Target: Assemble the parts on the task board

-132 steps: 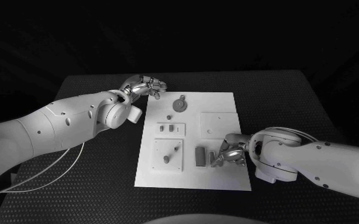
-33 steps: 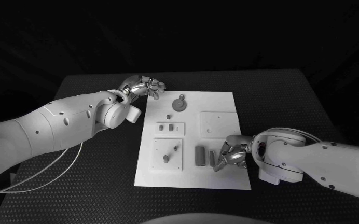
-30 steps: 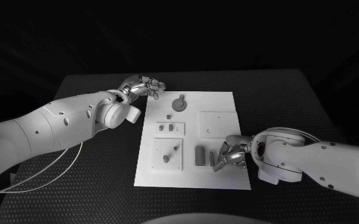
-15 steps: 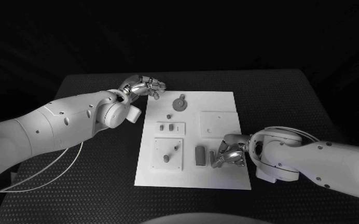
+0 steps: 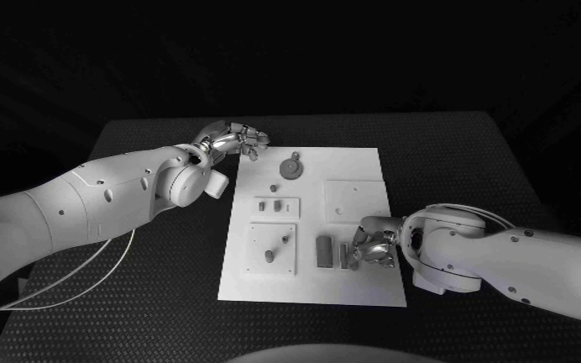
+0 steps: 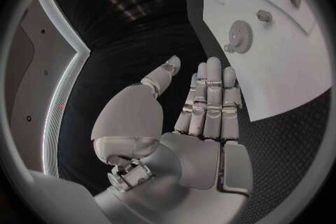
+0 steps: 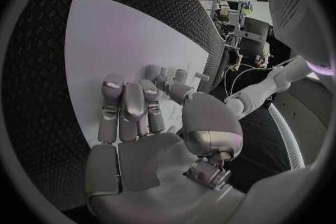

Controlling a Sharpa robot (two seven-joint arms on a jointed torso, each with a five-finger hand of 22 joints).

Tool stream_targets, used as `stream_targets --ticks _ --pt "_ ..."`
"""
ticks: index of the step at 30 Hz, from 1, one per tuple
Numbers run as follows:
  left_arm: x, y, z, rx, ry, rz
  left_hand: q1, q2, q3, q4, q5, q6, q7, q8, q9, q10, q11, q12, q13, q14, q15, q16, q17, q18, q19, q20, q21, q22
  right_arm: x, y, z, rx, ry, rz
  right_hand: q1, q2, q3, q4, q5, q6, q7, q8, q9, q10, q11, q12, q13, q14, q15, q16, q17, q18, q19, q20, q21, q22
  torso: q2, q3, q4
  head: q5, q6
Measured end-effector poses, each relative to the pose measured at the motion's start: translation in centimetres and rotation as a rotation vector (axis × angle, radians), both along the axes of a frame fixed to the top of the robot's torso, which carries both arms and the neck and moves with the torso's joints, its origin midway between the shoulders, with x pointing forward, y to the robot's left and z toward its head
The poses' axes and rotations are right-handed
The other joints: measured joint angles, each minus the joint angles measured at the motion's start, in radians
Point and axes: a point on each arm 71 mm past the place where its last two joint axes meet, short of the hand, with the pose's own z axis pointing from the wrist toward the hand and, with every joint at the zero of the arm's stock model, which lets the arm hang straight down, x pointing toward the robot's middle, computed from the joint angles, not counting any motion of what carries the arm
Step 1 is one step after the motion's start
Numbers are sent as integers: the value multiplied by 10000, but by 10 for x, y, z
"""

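The board [image 5: 312, 220] lies in the middle of the table [image 5: 484, 153], long side running front to back. The right hand [image 5: 373, 247] hovers over the board's right edge toward the front, its fingers [image 7: 126, 102] curled above the white surface beside two upright grey blocks [image 5: 325, 251]; whether it pinches a small part beneath the fingertips I cannot tell, since the hand covers that spot. The left hand [image 5: 238, 139] hovers off the board's far left corner, fingers [image 6: 210, 92] nearly straight and close together, holding nothing. A gear [image 5: 290, 166] sits near the far edge, a small peg [image 5: 274, 188] just in front of it, two short blocks [image 5: 277, 206] on a raised plate at the left edge, and a peg and pin [image 5: 276, 248] on a second plate nearer the front. A blank square plate [image 5: 353, 196] lies along the right edge. The step in hand looks like seating or picking a piece by the front blocks with the right hand. The next move likely calls for a fine pinch on that small piece and careful alignment with its socket, while the left hand stands ready for the gear.
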Motion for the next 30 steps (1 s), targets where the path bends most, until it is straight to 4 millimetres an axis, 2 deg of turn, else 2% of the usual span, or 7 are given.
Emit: stream_targets --ticks 17,19,21,23,27,29,30 --pt "0 0 0 10 16 1 0 0 0 0 0 0 0 0 0 0 -1 0 1 0 0 0 9 0 0 0 0 9 1 -1 0 -165 -80 -24 -126 -175 144 -152 0 17 -18 22 28 39 36 49 16 3 2 -38 -18 -12 -2 2 47 11 -3 -6 4 -25 10" --pt "0 0 0 11 18 1 0 0 0 0 0 0 -1 0 0 0 -1 0 1 0 0 0 9 1 0 0 0 9 1 -3 0 -180 -81 -63 -193 -270 89 -207 0 23 -24 22 28 57 18 49 16 3 3 -38 -18 -14 -1 2 47 10 -2 -6 4 -27 19" --pt "0 0 0 13 21 1 0 0 0 0 0 0 0 0 0 0 -1 0 1 0 0 0 8 0 0 0 0 9 1 -6 0 -192 -81 -140 -235 -451 65 -231 0 32 -33 23 36 56 18 48 16 3 3 -38 -37 -15 -2 2 48 10 -3 -6 4 -28 29" --pt "0 0 0 13 21 0 0 0 0 0 0 0 0 0 0 1 -1 0 2 0 0 0 8 0 0 0 -32 9 2 -10 -1 -165 -76 -258 -347 -773 -41 -331 0 34 -34 25 54 57 18 49 13 3 3 -38 -38 -16 -1 2 48 10 -4 -6 4 -32 44" --pt "0 3 0 38 18 40 0 0 0 0 0 0 0 0 0 1 -2 0 2 0 0 0 18 0 0 0 -39 12 4 -19 1 53 -89 -543 -731 -1973 -608 -316 0 -130 91 11 37 -194 105 -281 -147 -99 48 -213 -154 -69 -17 18 54 -3 -9 -6 -3 -65 147" --pt "0 5 0 66 16 91 -2 -2 0 0 0 0 0 3 0 1 -1 0 2 0 0 0 19 1 0 0 -39 20 8 -25 4 201 -180 -692 -1025 -2283 -1075 -329 0 -478 171 -220 -60 -433 208 -379 -153 -386 97 -499 -344 -84 -104 43 43 -41 -14 -12 -15 -83 212" --pt "0 6 0 71 13 104 -17 -17 0 0 0 0 -1 37 1 1 -1 0 2 0 0 0 31 0 0 0 -39 26 12 -29 8 277 -291 -783 -1071 -2329 -1297 -365 0 -618 221 -248 -70 -568 243 -380 -148 -502 139 -576 -383 -141 -222 37 -27 -61 -18 -17 -22 -103 264"
